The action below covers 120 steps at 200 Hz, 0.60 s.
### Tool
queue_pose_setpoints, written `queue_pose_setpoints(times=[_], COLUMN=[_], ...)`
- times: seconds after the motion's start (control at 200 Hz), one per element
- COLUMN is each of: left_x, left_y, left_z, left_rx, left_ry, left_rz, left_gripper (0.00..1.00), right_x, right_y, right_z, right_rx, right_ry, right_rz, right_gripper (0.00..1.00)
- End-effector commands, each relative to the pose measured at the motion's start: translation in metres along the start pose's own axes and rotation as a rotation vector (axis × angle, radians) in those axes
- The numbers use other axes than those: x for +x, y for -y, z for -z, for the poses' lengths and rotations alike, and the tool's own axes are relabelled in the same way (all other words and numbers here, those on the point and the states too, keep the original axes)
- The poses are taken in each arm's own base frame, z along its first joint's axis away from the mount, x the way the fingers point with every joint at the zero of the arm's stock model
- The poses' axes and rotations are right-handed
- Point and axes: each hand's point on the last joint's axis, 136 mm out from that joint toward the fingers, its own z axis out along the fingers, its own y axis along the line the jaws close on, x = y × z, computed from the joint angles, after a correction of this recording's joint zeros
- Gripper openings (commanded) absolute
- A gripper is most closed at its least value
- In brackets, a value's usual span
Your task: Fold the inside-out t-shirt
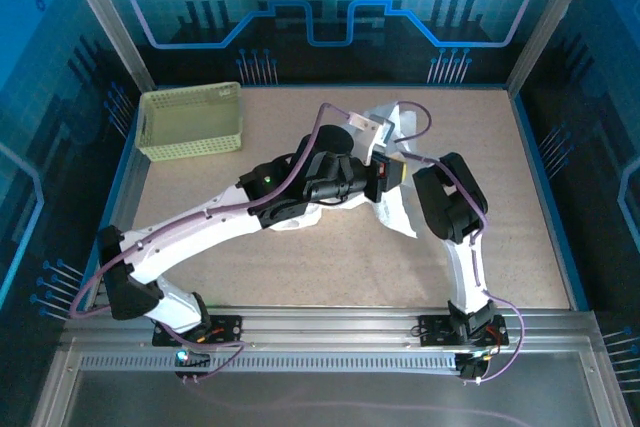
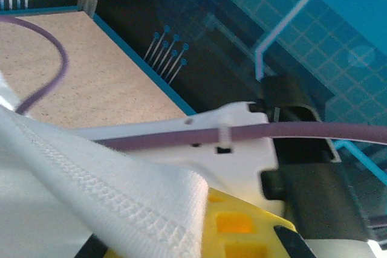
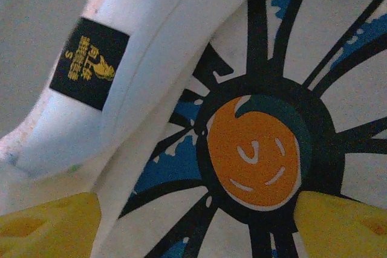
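While the left gripper [image 1: 390, 175] is clamped on a stitched hem of the t-shirt [image 1: 398, 209], the right gripper [image 3: 193, 225] gapes wide. Its yellow fingertips [image 3: 48, 225] sit at the bottom corners of the wrist view, with the printed graphic [image 3: 254, 149] and a black label [image 3: 89, 61] beyond them. The shirt lies bunched at the centre of the overhead frame on the tabletop [image 1: 300, 277], well apart from the basket [image 1: 190, 119] at upper left. Closing here could pinch several layers at once, and a pull might drag the hem out of the left hold. Both arms cover much of the cloth, so sleeves and collar cannot be made out.
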Motion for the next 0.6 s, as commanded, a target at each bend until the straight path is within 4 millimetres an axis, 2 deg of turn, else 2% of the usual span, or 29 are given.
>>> queue_pose_setpoints(times=[0.0, 0.11, 0.195, 0.215, 0.37, 0.55, 0.595], left_x=[-0.026, -0.03, -0.032, -0.033, -0.036, -0.045, -0.047], left_y=[0.049, 0.04, 0.032, 0.031, 0.023, 0.008, 0.004], left_z=[0.013, 0.017, 0.022, 0.024, 0.033, 0.047, 0.049], left_rx=[0.173, 0.124, 0.095, 0.092, 0.07, 0.032, 0.025], left_ry=[0.054, 0.081, 0.096, 0.1, 0.123, 0.168, 0.174], left_rz=[-0.009, -0.025, -0.025, -0.023, -0.009, 0.014, 0.018], left_gripper=[0.04, 0.04, 0.04, 0.04, 0.03, 0.03, 0.03], right_x=[0.046, 0.048, 0.042, 0.048, 0.047, 0.042, 0.041], right_y=[0.021, 0.022, 0.018, 0.023, 0.02, 0.021, 0.023], right_z=[-0.024, -0.028, -0.024, -0.031, -0.034, -0.035, -0.035], right_rx=[0.118, 0.17, 0.195, 0.219, 0.26, 0.287, 0.294], right_ry=[-0.18, -0.199, -0.186, -0.198, -0.203, -0.185, -0.187], right_rz=[0.006, -0.012, -0.012, -0.006, 0.004, 0.011, 0.016], right_gripper=[0.87, 0.86, 0.85, 0.84, 0.79, 0.62, 0.54])
